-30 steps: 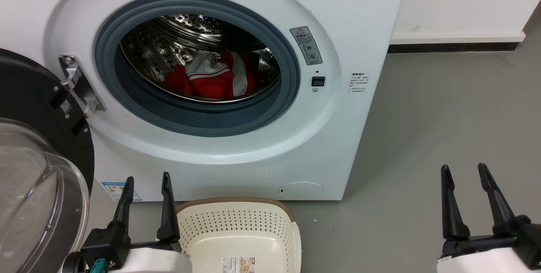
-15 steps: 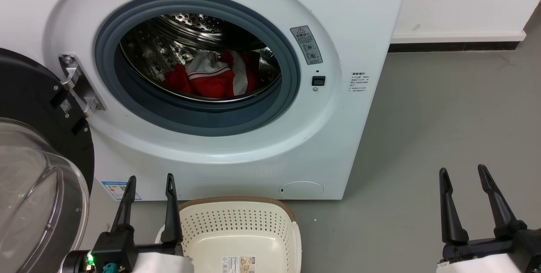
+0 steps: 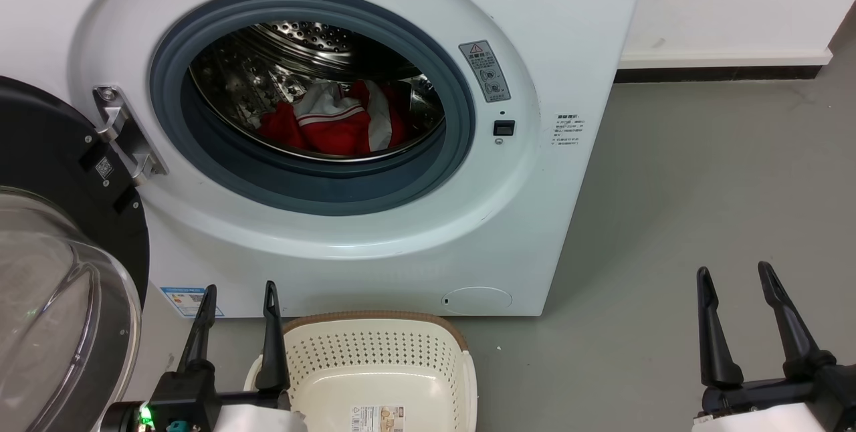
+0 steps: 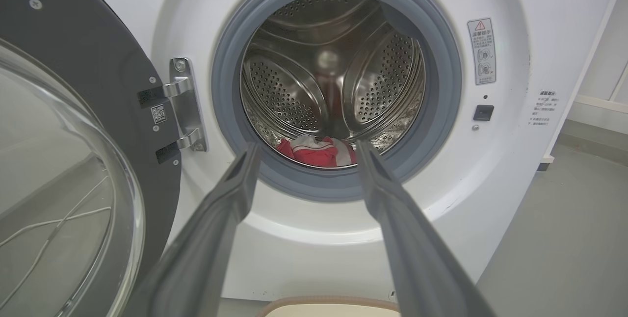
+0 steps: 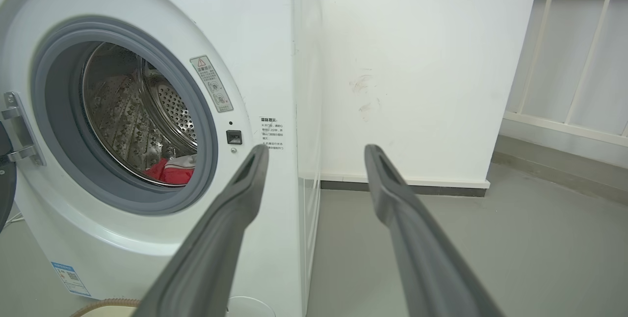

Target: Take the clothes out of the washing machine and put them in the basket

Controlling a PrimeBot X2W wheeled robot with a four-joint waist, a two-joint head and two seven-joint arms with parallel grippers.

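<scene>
The white washing machine (image 3: 555, 37) stands with its porthole open and its black-framed glass door (image 3: 60, 285) swung out at the left. Red and white clothes (image 3: 334, 121) lie bundled at the bottom of the steel drum; the same clothes (image 4: 319, 151) appear in the left wrist view and as clothes (image 5: 171, 172) in the right wrist view. The cream basket (image 3: 394, 321) sits on the floor in front of the machine, with only a paper label inside. My left gripper (image 3: 237, 291) is open just left of the basket. My right gripper (image 3: 734, 275) is open over the floor at the lower right.
Grey floor (image 3: 702, 178) stretches to the right of the machine up to a white wall with a dark skirting (image 3: 715, 74). The open door (image 4: 73, 135) takes up the space on the left. A white railing (image 5: 574, 62) stands further right.
My left gripper has shifted a little to the right, toward the basket. The right gripper has barely moved. Clothes and basket have not moved.
</scene>
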